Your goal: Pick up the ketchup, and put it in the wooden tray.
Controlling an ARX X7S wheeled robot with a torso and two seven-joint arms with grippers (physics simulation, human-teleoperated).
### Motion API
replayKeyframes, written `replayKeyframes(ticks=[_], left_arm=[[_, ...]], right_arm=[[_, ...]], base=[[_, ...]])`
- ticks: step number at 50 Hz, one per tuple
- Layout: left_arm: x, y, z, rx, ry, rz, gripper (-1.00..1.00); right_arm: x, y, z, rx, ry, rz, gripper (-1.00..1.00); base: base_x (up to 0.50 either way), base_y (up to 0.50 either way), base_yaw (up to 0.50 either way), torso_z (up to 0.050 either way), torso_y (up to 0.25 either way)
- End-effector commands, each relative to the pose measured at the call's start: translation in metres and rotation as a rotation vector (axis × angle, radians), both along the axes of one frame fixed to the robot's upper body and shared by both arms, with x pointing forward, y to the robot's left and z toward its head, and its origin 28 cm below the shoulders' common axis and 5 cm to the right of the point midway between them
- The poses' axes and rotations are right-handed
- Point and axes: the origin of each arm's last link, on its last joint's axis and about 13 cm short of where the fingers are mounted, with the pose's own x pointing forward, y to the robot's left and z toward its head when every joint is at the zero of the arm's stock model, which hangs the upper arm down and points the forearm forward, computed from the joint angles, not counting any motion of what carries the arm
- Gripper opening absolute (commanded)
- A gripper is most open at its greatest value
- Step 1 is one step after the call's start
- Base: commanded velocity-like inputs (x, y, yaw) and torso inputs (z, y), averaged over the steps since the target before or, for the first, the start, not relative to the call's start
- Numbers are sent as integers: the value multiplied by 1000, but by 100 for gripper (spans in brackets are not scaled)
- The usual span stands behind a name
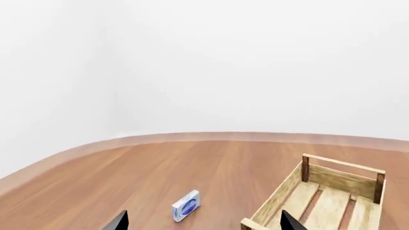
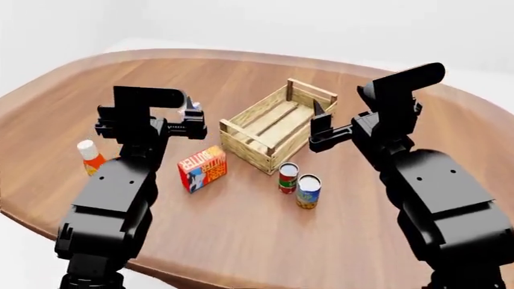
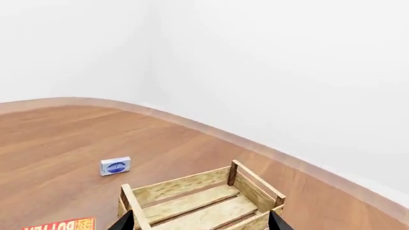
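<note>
Brown tabletop holds everything. Both grippers, left gripper and right gripper, hang open and empty. At nine o'clock, beside the left arm, the ketchup could topple; the wooden tray sits central.

ketchup: 1 | wooden tray: 1 | butter box: 1 | cans: 2 | small blue-white box: 1

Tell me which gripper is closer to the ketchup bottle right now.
Left. The left gripper hangs just past the ketchup, which stands beside that arm. The right gripper is across the wooden tray, much farther away.
</note>
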Motion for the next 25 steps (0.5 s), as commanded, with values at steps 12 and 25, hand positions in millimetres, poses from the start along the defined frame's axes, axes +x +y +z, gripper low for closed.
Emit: replayKeyframes(ticks=[12, 25], left_arm=[[0, 1, 6, 4, 8, -6, 100], [0, 2, 4, 5, 0, -2, 100]], right_arm=[[0, 0, 0, -3, 4, 4, 100], [0, 0, -1, 1, 2, 6, 100]], base=[[484, 126, 0, 0, 1], [484, 126, 0, 0, 1]])
